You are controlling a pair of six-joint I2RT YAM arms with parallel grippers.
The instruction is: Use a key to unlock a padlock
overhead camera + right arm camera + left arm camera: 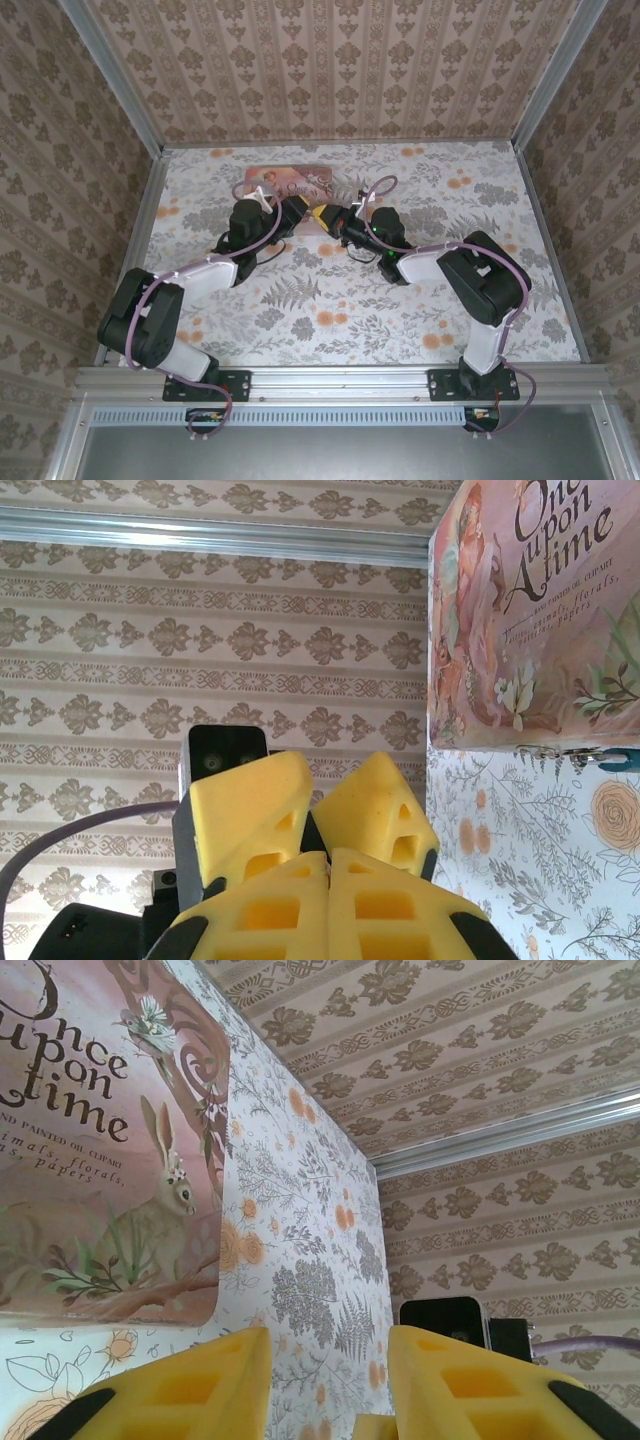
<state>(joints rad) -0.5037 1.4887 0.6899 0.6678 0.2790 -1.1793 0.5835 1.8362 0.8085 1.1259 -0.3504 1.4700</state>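
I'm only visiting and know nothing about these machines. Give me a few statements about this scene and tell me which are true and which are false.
1. The pink tin reads "Once upon a time". True.
2. The left arm's jaws are pressed together. False: a gap stands between its yellow fingers, with the right arm's fingertips in it.
3. The right arm's jaws are shut. True.
4. A cat is painted on the tin. False: it is a long-eared hare.
5. The table is plain white. False: it bears a print of flowers and ferns.
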